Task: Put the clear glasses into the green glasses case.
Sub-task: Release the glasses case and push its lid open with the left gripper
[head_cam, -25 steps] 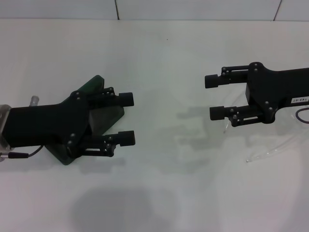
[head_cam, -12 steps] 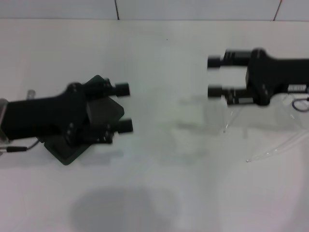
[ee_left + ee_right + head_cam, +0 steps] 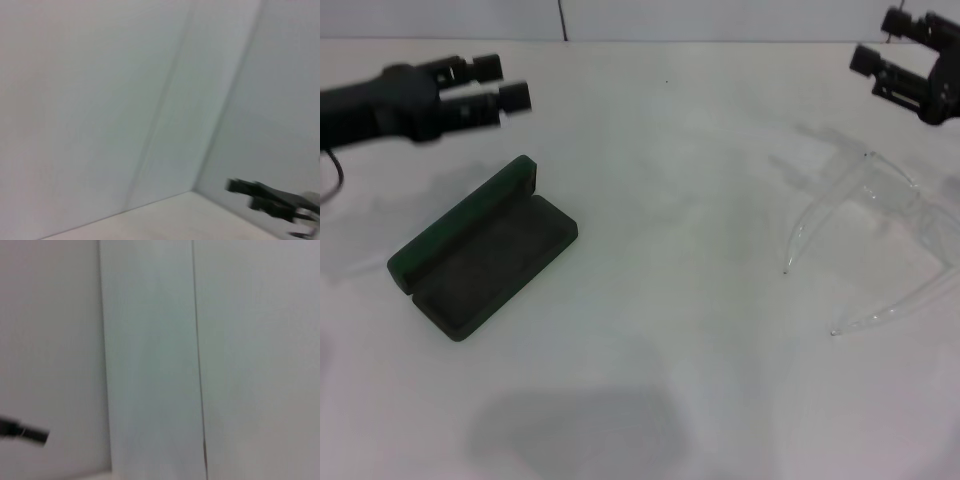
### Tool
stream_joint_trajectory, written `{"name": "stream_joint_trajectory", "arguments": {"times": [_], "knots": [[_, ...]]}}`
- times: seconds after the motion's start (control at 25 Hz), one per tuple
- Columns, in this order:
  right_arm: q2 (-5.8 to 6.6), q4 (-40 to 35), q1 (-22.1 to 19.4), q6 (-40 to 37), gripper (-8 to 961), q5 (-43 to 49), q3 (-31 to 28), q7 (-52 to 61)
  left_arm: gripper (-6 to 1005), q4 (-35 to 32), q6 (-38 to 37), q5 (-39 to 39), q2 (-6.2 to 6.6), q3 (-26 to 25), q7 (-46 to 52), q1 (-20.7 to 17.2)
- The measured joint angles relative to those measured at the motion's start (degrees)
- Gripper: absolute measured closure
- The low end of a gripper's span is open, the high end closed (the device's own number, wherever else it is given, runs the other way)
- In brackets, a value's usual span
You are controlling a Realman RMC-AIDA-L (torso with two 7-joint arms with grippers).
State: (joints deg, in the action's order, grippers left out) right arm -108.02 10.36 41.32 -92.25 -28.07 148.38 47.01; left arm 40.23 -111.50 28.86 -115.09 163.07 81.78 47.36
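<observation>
The case (image 3: 480, 252) lies open on the white tabletop (image 3: 660, 300), its lid standing up on its hinge and the dark lining facing up. Taking the case as landmark: the glasses (image 3: 880, 225) sit well apart from it, far off toward the robot's right, upright on the tabletop with both thin temple arms unfolded and pointing toward the robot. Nothing touches the glasses, and nothing lies in the case.

The left claw (image 3: 505, 82) hangs beyond the case, on its far side and slightly to its left, raised clear of the tabletop. Its two black fingers (image 3: 513, 96) point toward the robot's right, set close together with only a narrow slit between them, and they hold nothing.

The right claw (image 3: 880, 40) is much farther from the case than the glasses are, up at the far right corner of the head view, beyond the glasses and apart from them. Its two fingers point back toward the case side with a plain gap between them, moderately wide, and nothing is held.

The left wrist view shows mostly pale wall panels, with the right claw (image 3: 245, 192) small and distant low down. The right wrist view shows wall panels too, and a dark fingertip of the left claw (image 3: 30, 432) at one edge.
</observation>
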Motion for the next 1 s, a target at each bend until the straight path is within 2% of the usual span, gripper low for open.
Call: {"name": "stream_joint_trajectory", "arguments": {"times": [0.04, 0.08, 0.16, 0.24, 0.44, 0.6, 0.68, 0.76, 1.0], "knots": [[0.0, 0.0, 0.0, 0.0, 262, 0.0, 0.0, 0.0, 186, 2.5, 0.8, -0.3, -0.31, 0.0, 2.5, 1.1], [0.39, 0.8, 0.0, 1.6, 269, 0.2, 3.3, 2.6, 186, 5.0, 1.4, -1.3, -0.6, 0.0, 5.0, 2.4], [0.35, 1.6, 0.1, 2.7, 284, 0.2, 5.3, 4.2, 186, 9.4, 1.9, -4.0, -1.12, 0.1, 8.6, 4.6], [0.01, 2.9, 0.3, 4.2, 298, 0.2, 6.9, 5.7, 187, 15.2, 2.4, -10.0, -1.89, 0.1, 11.8, 8.1], [-0.36, 3.6, 0.7, 6.8, 334, 0.1, 7.1, 6.0, 187, 23.4, 3.7, -22.5, -3.34, 0.1, 14.9, 14.3], [-0.16, 3.7, 1.3, 8.4, 331, 0.1, 7.5, 6.0, 188, 26.0, 4.2, -31.9, -4.25, 0.2, 16.7, 18.8], [-0.02, 3.7, 1.6, 8.8, 329, 0.1, 7.5, 6.0, 188, 26.3, 4.3, -33.4, -4.34, 0.2, 17.0, 19.6], [0.08, 3.7, 1.8, 9.1, 328, 0.0, 7.5, 6.0, 188, 26.7, 5.5, -38.7, -4.48, 0.2, 18.6, 21.7], [0.31, 3.8, 2.0, 9.2, 327, -0.3, 7.5, 5.8, 206, 25.7, 8.9, -42.9, -4.66, 0.2, 20.3, 22.4]]}}
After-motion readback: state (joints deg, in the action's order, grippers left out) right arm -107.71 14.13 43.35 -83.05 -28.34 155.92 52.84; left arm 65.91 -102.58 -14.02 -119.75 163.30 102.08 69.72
